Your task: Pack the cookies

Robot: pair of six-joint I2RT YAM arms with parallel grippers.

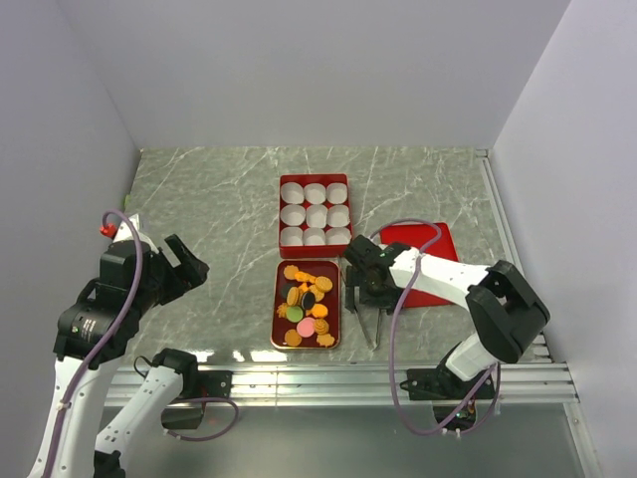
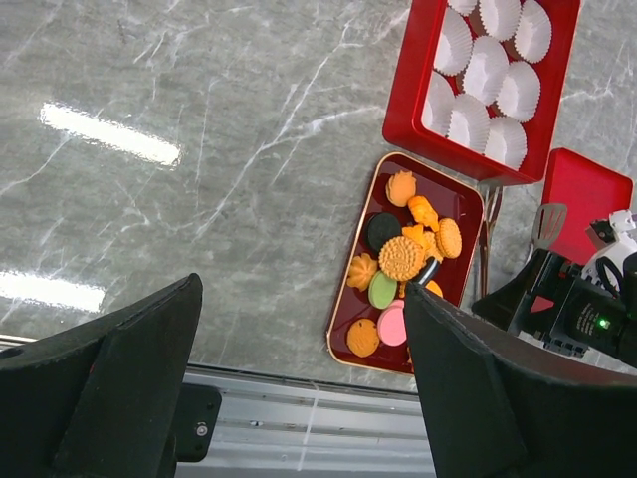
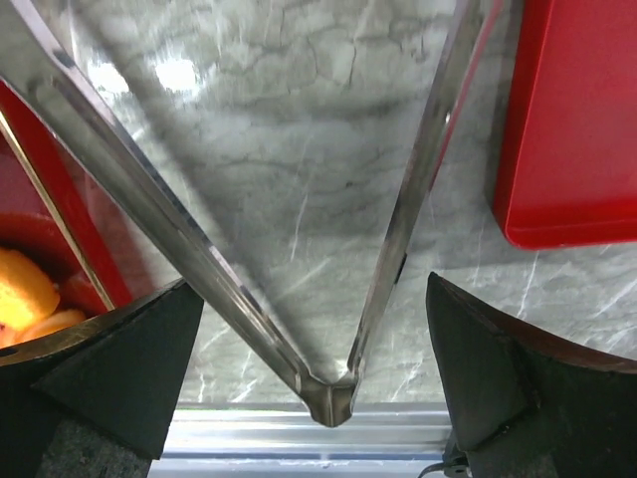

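Observation:
The cookies (image 1: 306, 302) lie heaped in a dark red gold-rimmed tray (image 1: 279, 317); they are mostly orange, with green, pink and dark ones. The left wrist view shows the cookies (image 2: 402, 257) too. A red box (image 1: 282, 211) of white paper cups (image 1: 315, 212) stands just behind the tray. Metal tongs (image 1: 370, 324) lie on the table right of the tray. My right gripper (image 1: 360, 294) hovers open over them, and the tongs (image 3: 333, 398) lie between its fingers untouched. My left gripper (image 1: 189, 264) is raised at the left, open and empty.
A red lid (image 1: 423, 261) lies flat to the right of the tongs, partly under my right arm. The aluminium rail (image 1: 328, 383) runs along the near table edge. Grey walls enclose the marble table (image 1: 219, 199) on three sides.

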